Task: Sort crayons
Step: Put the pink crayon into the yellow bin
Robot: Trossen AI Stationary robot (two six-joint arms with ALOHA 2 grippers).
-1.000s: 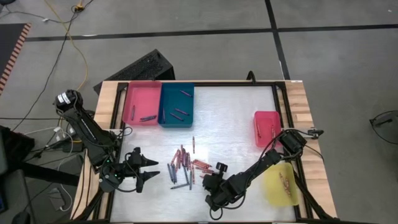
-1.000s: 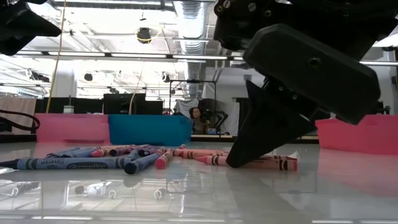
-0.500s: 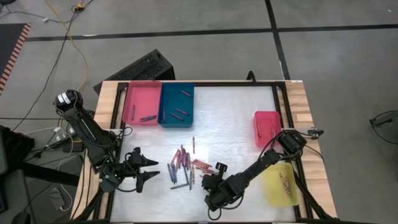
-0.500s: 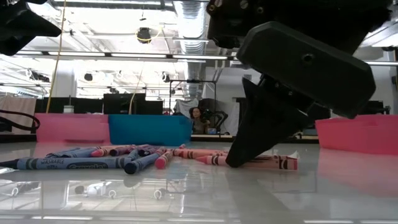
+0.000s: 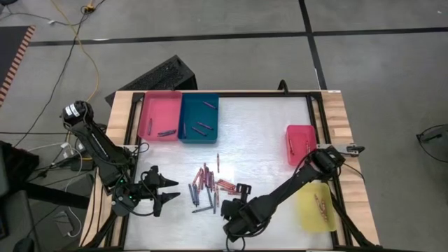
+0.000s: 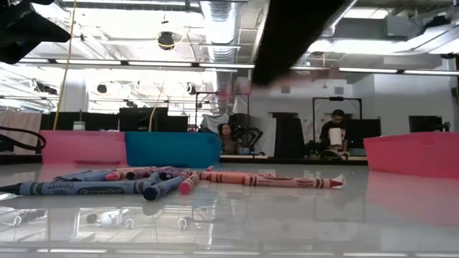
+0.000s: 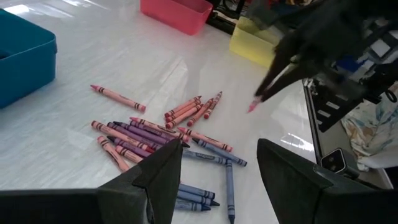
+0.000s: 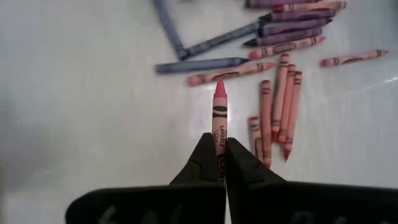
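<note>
Pink and teal plastic trays (image 5: 159,115) (image 5: 199,117), rectangular and smooth, sit beyond the crayon pile (image 5: 210,185) on the glossy white counter (image 5: 262,140); a few crayons lie in each. A pink crayon (image 8: 219,121) is pinched in the closed right end effector (image 8: 218,163), raised beside the pile. The left end effector (image 7: 211,165) is held open near the pile, holding nothing.

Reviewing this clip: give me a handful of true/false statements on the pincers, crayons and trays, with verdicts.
1. The right pincer is shut on a pink crayon. True.
2. The left pincer holds a crayon. False: it is open and empty.
3. The blue tray is empty. False: a few crayons lie in it.
4. Loose crayons lie mid-table between the arms. True.
5. The yellow tray sits beside the blue tray. False: it is at the table's right side.
</note>
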